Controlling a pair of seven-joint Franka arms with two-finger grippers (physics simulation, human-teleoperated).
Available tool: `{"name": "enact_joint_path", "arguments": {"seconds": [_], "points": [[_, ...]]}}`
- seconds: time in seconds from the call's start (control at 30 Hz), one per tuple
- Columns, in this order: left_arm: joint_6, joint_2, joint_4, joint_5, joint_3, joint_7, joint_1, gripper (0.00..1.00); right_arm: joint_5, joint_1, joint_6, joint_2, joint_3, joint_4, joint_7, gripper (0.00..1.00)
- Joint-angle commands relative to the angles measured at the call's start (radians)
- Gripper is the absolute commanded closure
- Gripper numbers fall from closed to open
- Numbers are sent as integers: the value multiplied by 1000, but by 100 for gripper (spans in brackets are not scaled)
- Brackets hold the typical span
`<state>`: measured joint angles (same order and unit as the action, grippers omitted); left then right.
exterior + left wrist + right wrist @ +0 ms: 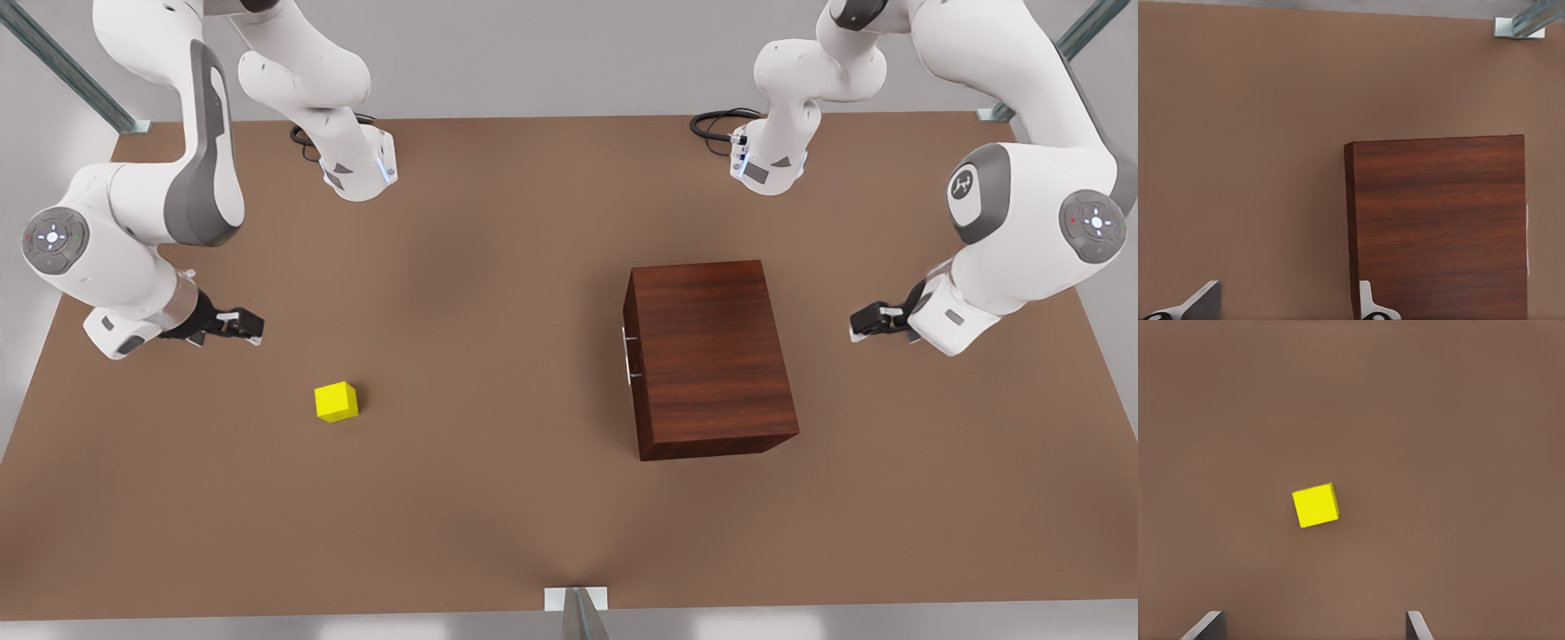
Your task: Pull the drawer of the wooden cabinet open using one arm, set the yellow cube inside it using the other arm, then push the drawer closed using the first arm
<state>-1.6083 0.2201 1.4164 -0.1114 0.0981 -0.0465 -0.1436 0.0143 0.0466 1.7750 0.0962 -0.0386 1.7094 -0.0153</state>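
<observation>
The wooden cabinet (707,356) (1438,227) stands on the table right of centre in the front view. Its drawer sits flush, and the thin silver handle (631,354) (1527,240) faces the front view's left. The yellow cube (336,402) (1315,505) rests on the table at the front view's left. My left gripper (861,324) (1286,310) hovers open on the front view's right, behind the cabinet's back side and apart from it. Up and to the left of the cube, my right gripper (247,327) (1313,630) hangs open, holding nothing.
The brown table (498,498) spreads wide around both objects. Both arm bases (360,169) (769,164) with black cables stand at the far edge. A metal bracket (576,600) sits at the near edge, and frame posts (1076,36) stand at the far corners.
</observation>
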Motion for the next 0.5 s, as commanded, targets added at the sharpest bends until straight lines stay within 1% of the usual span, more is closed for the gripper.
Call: {"name": "enact_joint_path", "arguments": {"seconds": [0.0, 0.1, 0.13, 0.17, 0.2, 0.23, 0.27, 0.3, 0.37, 0.4, 0.43, 0.47], "points": [[-30, -1, -1, 2, 0, 8, -1, 0, -1, 13, 24, 0, 0, -1, -8, 0], [-27, 21, -24, -1, -3, 8, -11, 0, -1, 6, 26, 3, -1, -1, -8, 0], [-21, 41, -40, 56, -20, -94, -102, 0, 3, 1, 26, 10, -1, -2, -8, 0], [-9, 105, -86, 102, -20, -225, -212, 0, 1, 1, 26, 10, 0, -1, -8, 0], [17, 149, -138, 99, -23, -237, -247, 0, -1, 1, 26, 10, 0, -2, -6, 0], [102, 226, -273, 110, -21, -332, -342, 0, 1, 1, 26, 10, 0, -1, -8, 0], [128, 258, -326, 154, -20, -392, -416, 0, 1, 1, 26, 11, 0, -1, -8, 0], [123, 283, -346, 162, -20, -461, -502, 0, 1, 1, 26, 11, 0, -1, -9, 0], [123, 326, -355, 233, -24, -564, -616, 0, 0, 1, 30, 16, -1, -2, -8, 0], [113, 328, -356, 231, -26, -581, -631, 0, -8, 2, 34, 22, 0, -2, 49, 0], [82, 378, -367, 234, -24, -853, -677, 0, -10, 6, 29, 22, 2, -2, 243, 0], [87, 415, -393, 236, -21, -978, -724, 0, -10, 7, 26, 22, 3, -2, 493, 0]]}}
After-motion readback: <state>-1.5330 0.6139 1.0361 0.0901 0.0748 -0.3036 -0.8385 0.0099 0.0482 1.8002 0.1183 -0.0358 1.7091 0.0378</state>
